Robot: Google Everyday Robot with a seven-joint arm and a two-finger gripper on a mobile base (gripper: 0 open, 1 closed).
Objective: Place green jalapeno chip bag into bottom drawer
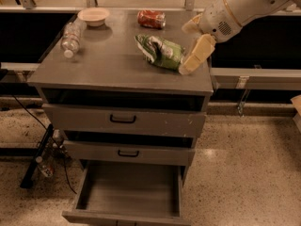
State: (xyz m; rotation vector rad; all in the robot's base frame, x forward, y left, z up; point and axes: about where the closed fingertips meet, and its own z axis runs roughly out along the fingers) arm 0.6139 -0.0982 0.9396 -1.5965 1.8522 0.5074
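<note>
The small glossy green chip bag with white and dark markings (160,52) lies flat on the grey metal cabinet top (108,67), right of centre and near the front edge. Note that its long axis runs on a diagonal, from the far left down to the near right. You cannot read the print, so which end is the top of the bag stays unclear.

Hidden or cut off:
- The bag's near-right corner sits behind the lower cream finger (196,54).
- The front of the wide, deep grey bottom drawer (129,192) is cut by the lower frame edge. It stands pulled out, showing a plain grey floor.
- The white arm (244,6) leaves the view at the top right.

The two-finger cream gripper (184,48) sits at the bag's right end, above the cabinet's right edge. You see it spread wide, one finger high and the other angled down to the bag's corner, touching or just beside it. It holds nothing.

Farther out on the top are a red soda can on its side (151,19), a pale shallow bowl (93,16) and a clear plastic bottle lying down (71,37). Two shallower grey drawers with black handles (123,119) sit above the open one.
</note>
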